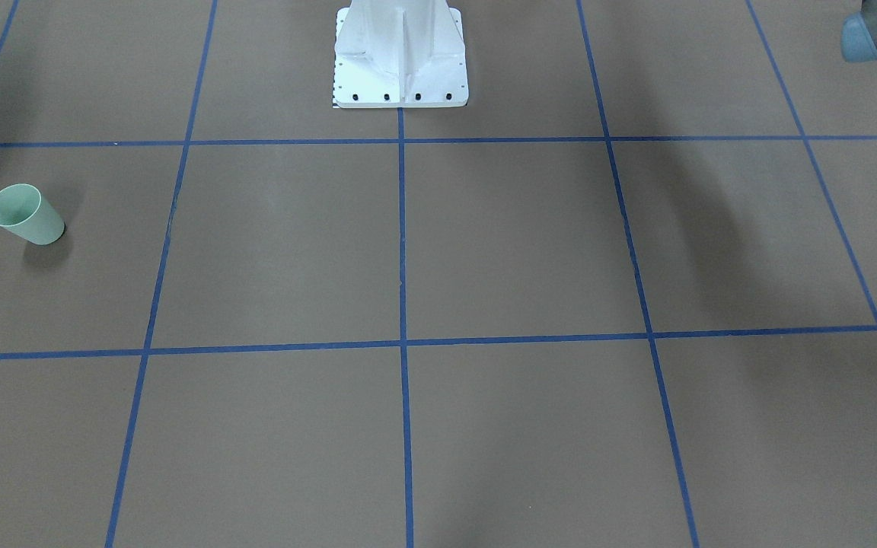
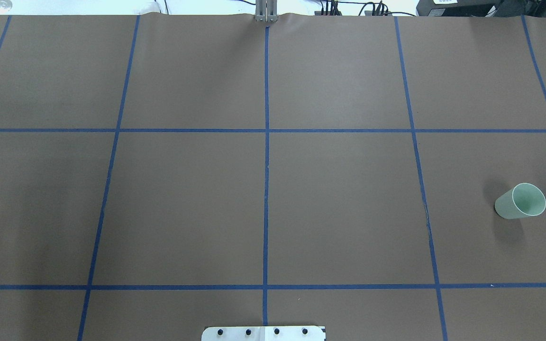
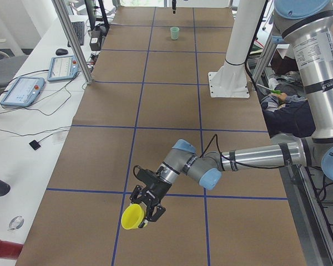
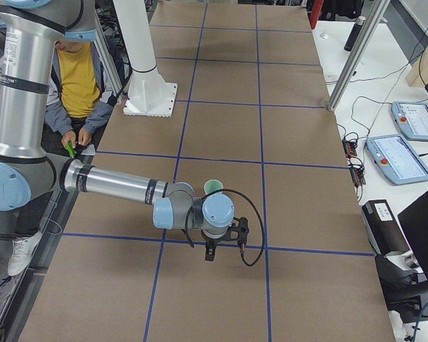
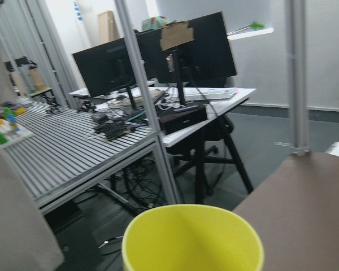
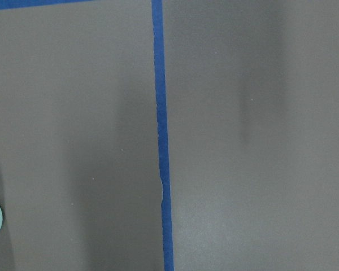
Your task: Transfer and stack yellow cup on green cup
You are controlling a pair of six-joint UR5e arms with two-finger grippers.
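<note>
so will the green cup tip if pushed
Likely tippy: the green cup stands free on its narrow base, rim wider. It looks like thin plastic, so probably light and could slide on the smooth table.

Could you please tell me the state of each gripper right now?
Left gripper: holding the yellow cup, off the table.
Right gripper: open, empty.
</note>
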